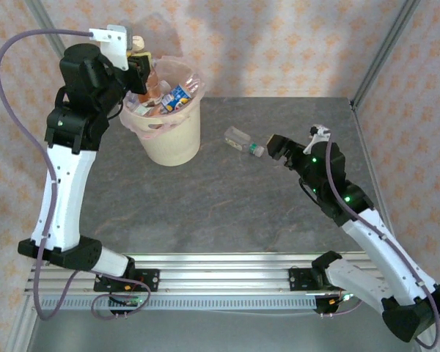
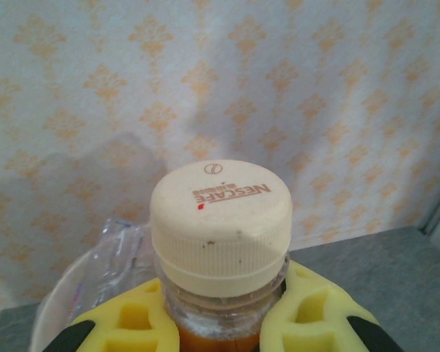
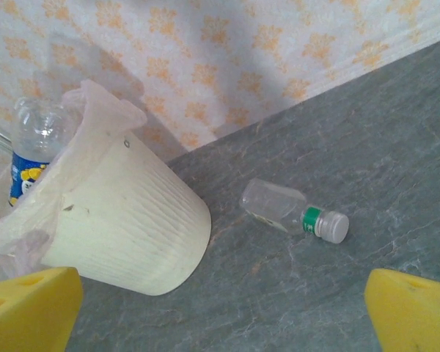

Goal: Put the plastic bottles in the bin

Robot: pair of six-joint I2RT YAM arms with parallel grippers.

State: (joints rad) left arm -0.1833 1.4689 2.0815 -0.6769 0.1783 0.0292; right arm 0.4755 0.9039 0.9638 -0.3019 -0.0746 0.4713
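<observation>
Over the grey table, the left gripper squeezed 1 cream-capped bottle above the bin, likely ready to drop it. The right gripper gaped wide near 1 clear bottle lying flat.

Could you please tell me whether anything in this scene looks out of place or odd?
One small clear bottle lies on its side on the table, right of the bin and apart from it. The bin itself looks overfull: bottles poke above its rim.
</observation>
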